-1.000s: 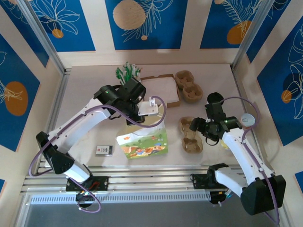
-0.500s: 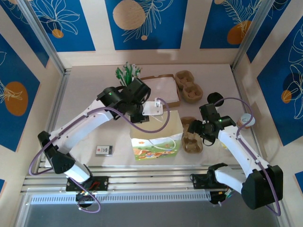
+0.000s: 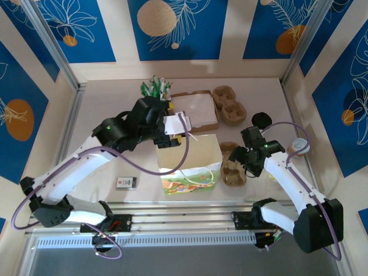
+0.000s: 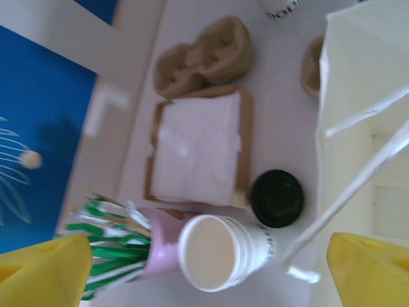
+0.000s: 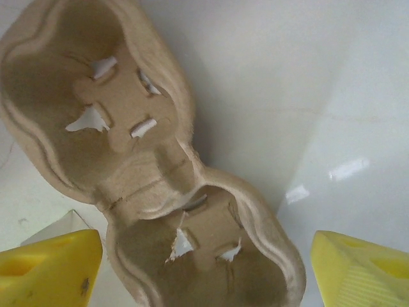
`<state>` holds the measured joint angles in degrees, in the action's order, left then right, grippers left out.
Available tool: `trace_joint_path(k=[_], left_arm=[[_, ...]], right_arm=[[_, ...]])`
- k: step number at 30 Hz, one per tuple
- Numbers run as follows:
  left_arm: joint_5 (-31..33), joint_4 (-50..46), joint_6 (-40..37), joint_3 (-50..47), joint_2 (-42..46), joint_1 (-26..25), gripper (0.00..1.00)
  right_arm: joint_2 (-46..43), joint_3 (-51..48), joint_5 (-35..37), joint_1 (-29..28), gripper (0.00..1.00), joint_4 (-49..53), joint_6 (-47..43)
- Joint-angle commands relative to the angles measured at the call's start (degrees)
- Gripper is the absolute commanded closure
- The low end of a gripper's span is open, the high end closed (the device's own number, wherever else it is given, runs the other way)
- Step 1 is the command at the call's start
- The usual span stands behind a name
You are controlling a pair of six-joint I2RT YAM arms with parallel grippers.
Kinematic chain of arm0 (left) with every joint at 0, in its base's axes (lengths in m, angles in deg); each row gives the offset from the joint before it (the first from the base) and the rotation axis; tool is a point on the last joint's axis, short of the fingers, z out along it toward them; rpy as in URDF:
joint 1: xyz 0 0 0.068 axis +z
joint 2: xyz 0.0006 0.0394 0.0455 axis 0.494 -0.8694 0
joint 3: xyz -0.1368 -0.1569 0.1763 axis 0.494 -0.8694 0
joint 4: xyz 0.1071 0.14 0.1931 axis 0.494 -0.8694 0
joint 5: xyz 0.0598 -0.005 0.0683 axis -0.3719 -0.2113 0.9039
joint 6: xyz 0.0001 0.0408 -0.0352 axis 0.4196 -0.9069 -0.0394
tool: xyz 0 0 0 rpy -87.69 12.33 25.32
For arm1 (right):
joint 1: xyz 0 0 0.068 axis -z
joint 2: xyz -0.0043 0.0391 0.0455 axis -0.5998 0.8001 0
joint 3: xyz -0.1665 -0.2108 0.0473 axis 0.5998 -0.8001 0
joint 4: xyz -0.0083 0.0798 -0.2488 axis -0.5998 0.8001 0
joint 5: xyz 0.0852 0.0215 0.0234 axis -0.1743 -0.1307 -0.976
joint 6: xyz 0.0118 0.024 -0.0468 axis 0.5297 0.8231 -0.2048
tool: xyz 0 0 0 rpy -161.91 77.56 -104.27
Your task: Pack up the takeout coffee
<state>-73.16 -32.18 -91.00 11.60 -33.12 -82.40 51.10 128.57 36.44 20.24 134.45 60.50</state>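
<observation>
So far, only the preparation looks done. The paper bag (image 3: pixel 192 158) stands upright and open in the middle of the table, and as far as I can see into it, nothing is inside.

The takeout coffee (image 3: pixel 261 119), the small cup with the black lid, stands on the table at about 2 o'clock from the bag, well apart from it. It is at about 1 o'clock from the pulp carrier (image 3: pixel 233 169), and it does not sit in either pocket.

My left claw (image 4: pixel 208 275) is released, with the yellow fingers spread wide and nothing between them. It hangs over the bag's rim at about 11 o'clock. Below it in the left wrist view are the stack of lidless cups (image 4: pixel 217 252), a loose black lid (image 4: pixel 277 198) and the napkin tray (image 4: pixel 198 150).

My right claw (image 5: pixel 206 272) is also released and grasps nothing. It hovers just above the carrier, whose two pockets are empty, at about 4 o'clock from the bag.

In my judgement almost the whole task is left. The cup must be grasped, probably set into the carrier, and then lowered into the bag. A second carrier (image 3: pixel 229 106) lies at about 1 o'clock from the bag, beside the napkins, and looks unused.
</observation>
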Motion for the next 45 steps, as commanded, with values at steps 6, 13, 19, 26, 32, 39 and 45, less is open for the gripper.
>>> trace_joint_path(k=[6,13,19,26,32,39,45], left_arm=[[10.19,23.35,8.42,-11.49,14.11,-0.39,0.00],[19.63,31.81,11.68,-23.68,24.13,0.65,0.00],[23.31,44.90,11.42,-38.70,33.50,2.07,0.00],[28.17,54.12,9.43,-49.09,39.04,2.37,0.00],[29.31,57.05,9.11,-50.89,39.56,2.39,0.00],[29.99,59.31,9.06,-52.43,39.93,2.41,0.00],[29.99,60.45,8.29,-53.23,39.96,2.43,0.00]], right_arm=[[0.53,3.27,-1.83,-7.67,0.20,8.62,32.25],[8.21,7.35,1.30,-14.31,0.25,8.34,44.48],[13.87,9.52,0.08,-12.28,0.31,6.72,45.16],[12.59,8.01,2.01,-9.31,0.35,2.42,44.45],[14.00,5.73,-3.04,-5.79,0.34,-1.08,43.44],[15.85,5.65,-4.56,-3.78,0.34,-3.27,41.59],[17.73,5.77,-4.93,-3.33,0.33,-4.52,41.38]])
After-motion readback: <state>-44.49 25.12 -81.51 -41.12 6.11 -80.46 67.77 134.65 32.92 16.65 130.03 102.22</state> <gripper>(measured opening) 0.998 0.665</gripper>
